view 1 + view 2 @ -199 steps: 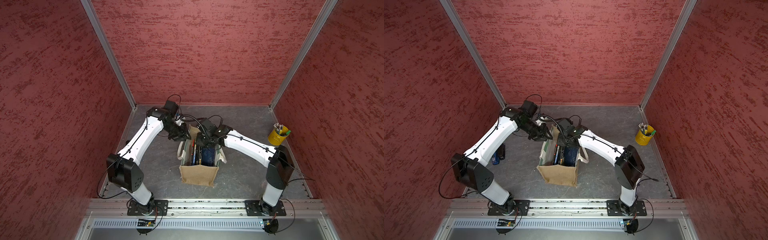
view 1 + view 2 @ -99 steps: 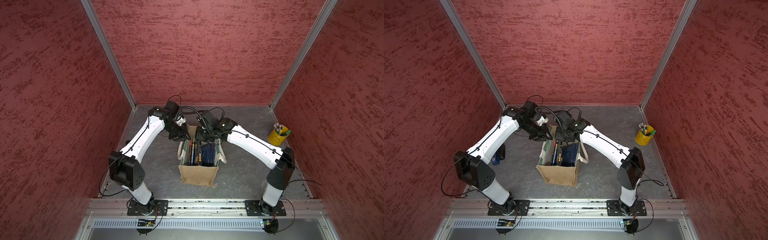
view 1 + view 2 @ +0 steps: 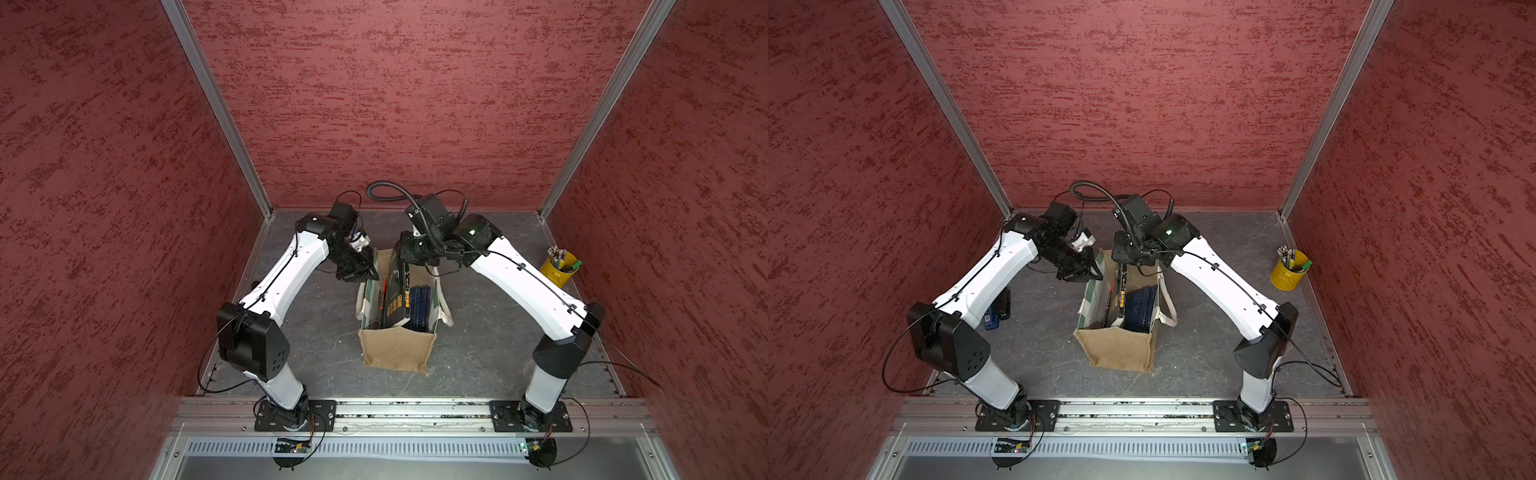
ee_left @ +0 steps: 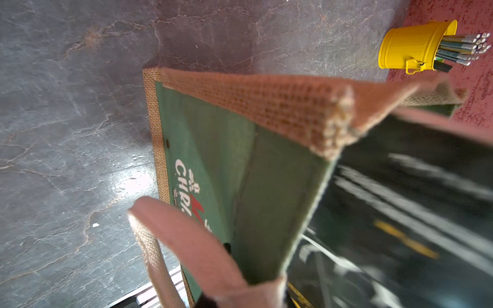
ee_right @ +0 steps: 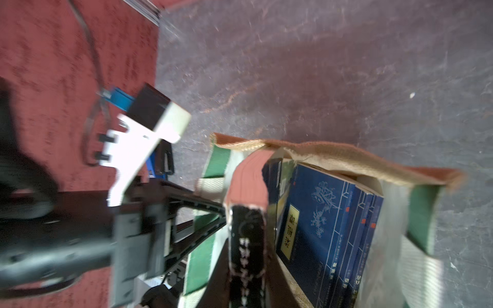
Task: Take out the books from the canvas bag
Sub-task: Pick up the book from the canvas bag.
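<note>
The canvas bag (image 3: 395, 349) stands upright in the middle of the table (image 3: 478, 332). Its mouth is open and its plain burlap end wall faces near. At the far end, the right claw (image 3: 405, 259) is clamped tight on the top of the black book (image 3: 397, 291). The book's upper end is up at the jaws, above the far rim, and its lower end is down inside the bag. In the right wrist view the black book (image 5: 248, 240) fills the foreground, blurred, with pale characters along its spine. Just right of it, the navy books (image 3: 417, 305) stand packed together inside the bag against the right panel. One yellow title label shows on the navy books (image 5: 314, 226).

The left claw (image 3: 365, 272) is at the bag's far left corner. Seen from the right wrist, the left claw (image 5: 225, 216) has its fingers drawn narrow, the tips pinched on the top edge of the green-and-white left panel. A white strap hangs outside the right panel. The yellow pencil cup (image 3: 559, 270) sits far right, well apart.
</note>
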Robot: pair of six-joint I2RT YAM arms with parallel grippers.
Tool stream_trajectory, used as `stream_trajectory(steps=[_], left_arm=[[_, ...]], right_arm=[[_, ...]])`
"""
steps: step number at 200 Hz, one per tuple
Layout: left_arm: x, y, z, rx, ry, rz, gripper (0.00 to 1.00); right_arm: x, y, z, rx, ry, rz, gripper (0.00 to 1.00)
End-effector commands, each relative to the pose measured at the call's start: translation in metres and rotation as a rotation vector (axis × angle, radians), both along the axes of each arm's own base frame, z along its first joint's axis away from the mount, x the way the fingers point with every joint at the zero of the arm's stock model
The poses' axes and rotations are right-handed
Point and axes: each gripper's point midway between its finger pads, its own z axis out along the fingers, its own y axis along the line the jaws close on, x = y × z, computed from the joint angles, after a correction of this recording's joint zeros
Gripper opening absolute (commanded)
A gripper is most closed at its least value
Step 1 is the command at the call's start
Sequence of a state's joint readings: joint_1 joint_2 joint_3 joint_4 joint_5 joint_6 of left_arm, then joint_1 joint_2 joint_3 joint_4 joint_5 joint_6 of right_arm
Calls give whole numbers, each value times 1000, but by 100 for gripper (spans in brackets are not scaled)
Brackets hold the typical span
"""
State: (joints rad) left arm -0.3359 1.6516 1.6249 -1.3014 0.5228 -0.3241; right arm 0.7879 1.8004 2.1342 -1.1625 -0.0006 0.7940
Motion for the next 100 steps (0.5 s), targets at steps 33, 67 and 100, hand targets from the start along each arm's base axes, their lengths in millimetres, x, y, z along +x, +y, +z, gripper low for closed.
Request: stream_trajectory(steps=[33,67,100], left_arm=[[2,10,-14,29,40,27,19],[1,12,-15,34,45,27,19],[1,14,-17,36,50,30,19]], right_arm=[[31,-36,97,161,-200,-76,0],[46,-69,133,244,-284,-127,1],[73,-126,145,238,-348,-226,0]])
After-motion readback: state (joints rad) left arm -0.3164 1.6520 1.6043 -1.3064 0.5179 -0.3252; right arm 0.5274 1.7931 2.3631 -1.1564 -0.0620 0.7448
